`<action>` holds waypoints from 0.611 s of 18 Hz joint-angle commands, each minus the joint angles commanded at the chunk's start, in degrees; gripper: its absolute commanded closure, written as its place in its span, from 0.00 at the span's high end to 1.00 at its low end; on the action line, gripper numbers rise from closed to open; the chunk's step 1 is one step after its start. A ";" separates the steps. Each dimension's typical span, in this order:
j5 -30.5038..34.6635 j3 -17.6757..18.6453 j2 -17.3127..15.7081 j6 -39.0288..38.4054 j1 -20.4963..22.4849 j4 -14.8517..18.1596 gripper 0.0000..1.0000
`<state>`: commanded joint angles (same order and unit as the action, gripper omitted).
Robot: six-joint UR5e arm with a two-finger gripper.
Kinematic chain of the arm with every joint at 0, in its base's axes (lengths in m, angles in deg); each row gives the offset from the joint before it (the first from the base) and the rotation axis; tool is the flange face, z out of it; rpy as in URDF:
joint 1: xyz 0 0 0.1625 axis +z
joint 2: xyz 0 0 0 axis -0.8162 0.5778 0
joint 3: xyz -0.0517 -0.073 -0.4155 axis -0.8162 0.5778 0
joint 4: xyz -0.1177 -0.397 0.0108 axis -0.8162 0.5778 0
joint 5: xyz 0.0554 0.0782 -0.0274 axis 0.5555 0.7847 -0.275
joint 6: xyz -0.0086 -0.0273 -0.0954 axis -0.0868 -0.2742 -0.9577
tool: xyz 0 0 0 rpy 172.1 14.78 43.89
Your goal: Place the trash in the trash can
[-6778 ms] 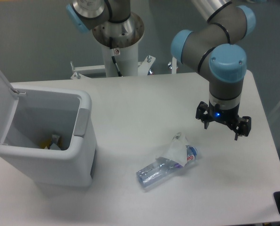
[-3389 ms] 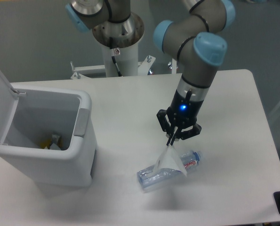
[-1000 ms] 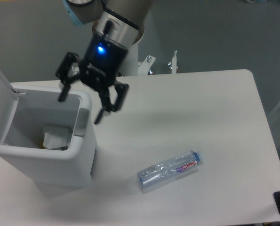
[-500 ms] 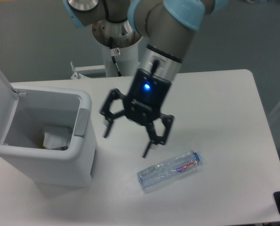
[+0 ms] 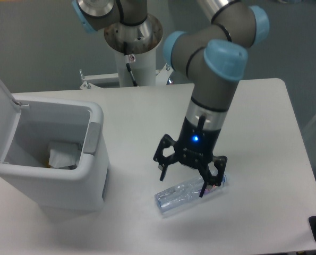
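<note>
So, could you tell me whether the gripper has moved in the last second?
Yes. The gripper went from above the trash can rightward, down over the bottle.

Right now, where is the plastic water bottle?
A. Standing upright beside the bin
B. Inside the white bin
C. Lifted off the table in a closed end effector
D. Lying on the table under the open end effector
D: the water bottle lies on its side on the table, with the open end effector spread just above it.

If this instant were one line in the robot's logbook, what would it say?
gripper: open, above water bottle | bottle: lying on table, not gripped | plastic sheet: inside trash can, lid open
</note>
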<state>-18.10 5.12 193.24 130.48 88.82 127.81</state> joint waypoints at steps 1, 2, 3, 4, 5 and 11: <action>2.27 -0.17 1.23 0.00 -0.61 0.00 1.00; 5.34 -0.17 2.02 0.52 -1.84 0.00 1.00; 8.33 -0.09 2.64 2.01 -3.15 0.00 1.00; 10.80 0.09 3.17 3.76 -4.38 0.17 1.00; 12.82 0.61 3.52 5.09 -5.01 0.18 1.00; 15.48 1.14 6.25 10.36 -7.03 0.09 1.00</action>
<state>-2.62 6.27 199.49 140.85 81.79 127.90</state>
